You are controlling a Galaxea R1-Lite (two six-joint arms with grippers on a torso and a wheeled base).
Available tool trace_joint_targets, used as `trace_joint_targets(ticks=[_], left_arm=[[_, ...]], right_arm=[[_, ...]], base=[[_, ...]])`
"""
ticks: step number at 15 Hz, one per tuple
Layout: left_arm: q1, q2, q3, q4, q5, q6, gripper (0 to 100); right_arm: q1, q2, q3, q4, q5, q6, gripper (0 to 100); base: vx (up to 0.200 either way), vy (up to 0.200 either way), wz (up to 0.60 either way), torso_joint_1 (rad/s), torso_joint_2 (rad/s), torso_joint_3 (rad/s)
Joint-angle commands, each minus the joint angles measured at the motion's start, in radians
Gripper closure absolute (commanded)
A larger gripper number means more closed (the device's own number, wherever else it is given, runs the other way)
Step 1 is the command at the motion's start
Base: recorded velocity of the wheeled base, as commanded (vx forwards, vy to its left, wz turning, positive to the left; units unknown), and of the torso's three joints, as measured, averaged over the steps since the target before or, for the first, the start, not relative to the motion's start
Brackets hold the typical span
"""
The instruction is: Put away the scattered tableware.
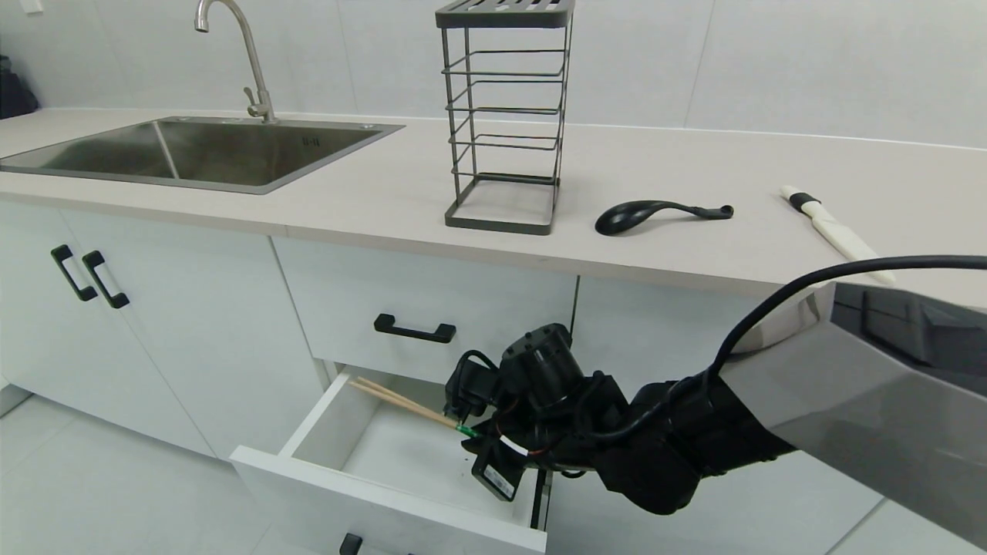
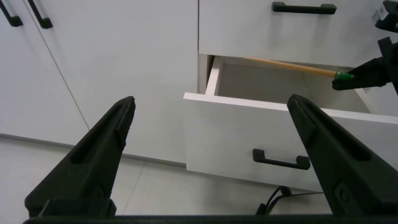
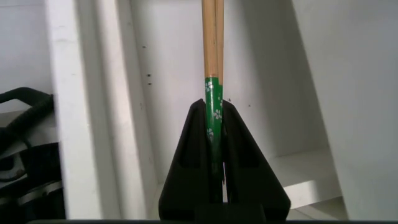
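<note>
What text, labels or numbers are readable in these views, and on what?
No text is readable.
On the sink inner wall, a dark mark: too small to read.
On the right gripper, a sticker: too blurred to read.
On the chopsticks, green ends: white flower pattern, no writing.

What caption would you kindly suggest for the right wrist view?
Right pincer shut on green-tipped wooden chopsticks over the open white drawer.

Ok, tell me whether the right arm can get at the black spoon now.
Probably not yet: the right gripper is shut on the chopsticks down at the open drawer, below the counter where the spoon lies.
</note>
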Motion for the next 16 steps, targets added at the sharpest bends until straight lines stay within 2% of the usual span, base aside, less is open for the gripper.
trace_joint_targets(ticks=[1,16], left_arm=[[0.0,0.001,0.0,0.0,0.0,0.0,0],[0.0,0.001,0.0,0.0,0.0,0.0,0]], right_arm=[[-0.001,0.017,-0.006,-0.001,0.001,-0.002,100],[-0.004,0.112,-0.061,-0.002,-0.027,-0.019,100]], base=[[0.0,0.0,0.0,0.0,0.0,0.0],[0.0,0.0,0.0,0.0,0.0,0.0]])
